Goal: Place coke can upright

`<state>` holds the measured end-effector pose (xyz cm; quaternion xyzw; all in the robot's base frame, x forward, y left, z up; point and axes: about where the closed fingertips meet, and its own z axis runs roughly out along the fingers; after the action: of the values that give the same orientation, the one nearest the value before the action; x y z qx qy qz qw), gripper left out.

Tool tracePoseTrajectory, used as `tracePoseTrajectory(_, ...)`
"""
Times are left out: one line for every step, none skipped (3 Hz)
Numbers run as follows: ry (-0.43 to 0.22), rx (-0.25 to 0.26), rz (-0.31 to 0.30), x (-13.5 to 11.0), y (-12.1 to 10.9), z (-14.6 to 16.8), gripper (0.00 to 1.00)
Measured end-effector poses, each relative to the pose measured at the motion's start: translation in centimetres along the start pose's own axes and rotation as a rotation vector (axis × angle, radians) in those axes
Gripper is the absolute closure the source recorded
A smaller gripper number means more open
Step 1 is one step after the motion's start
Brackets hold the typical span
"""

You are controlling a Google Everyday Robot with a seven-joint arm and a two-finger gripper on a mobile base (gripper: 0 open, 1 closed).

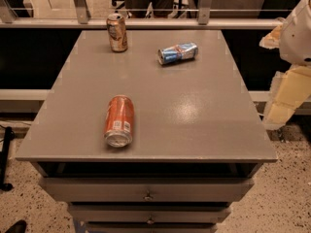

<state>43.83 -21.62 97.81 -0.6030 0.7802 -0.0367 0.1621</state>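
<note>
The coke can (119, 121), orange-red with white label markings and a silver end, lies on its side on the grey table top (194, 115), at the front left, its silver end facing the front edge. My gripper (278, 114) hangs at the right edge of the view, beyond the table's right side and well away from the can. It holds nothing that I can see.
A tan-gold can (117, 32) stands upright at the back left. A blue and silver can (178, 53) lies on its side at the back middle. The table has drawers (148, 193) below its front edge. A railing (146, 23) runs behind it.
</note>
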Motion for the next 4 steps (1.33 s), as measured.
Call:
tracePoseTrajectory(0.0,0.0,0.0,0.0,0.0,0.0,0.0)
tracePoseTrajectory(-0.028,-0.018,0.001,-3.1,0.5,1.4,0.0)
tracePoseTrajectory(-0.058,-0.091,0.051,-10.2,1.4,5.1,0.0)
tracePoseTrajectory(-0.063,-0.121,0.151,-13.9,1.8,6.6,0.0)
